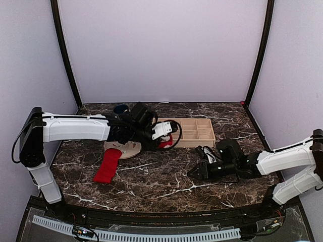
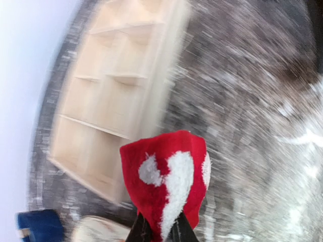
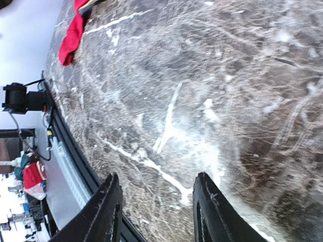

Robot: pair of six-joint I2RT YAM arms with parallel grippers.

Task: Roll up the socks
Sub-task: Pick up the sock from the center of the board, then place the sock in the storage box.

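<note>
The left arm (image 1: 75,128) reaches rightward, the left pincer (image 2: 160,233) clamped on a red sock (image 2: 166,176); the right arm (image 1: 282,161) lies low, the right pincer (image 3: 157,201) with jaws parted.

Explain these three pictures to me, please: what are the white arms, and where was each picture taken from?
They are two robot arms bolted at a marble table. The wide picture comes from a camera above and behind them. Each close-up comes from a camera on one arm's wrist, looking past its own gripping tool. The left tool is shut on a bunched red sock, near a wooden tray with compartments. The right tool is open and empty over bare table. A second red sock lies flat, one end on a round plate.
</note>
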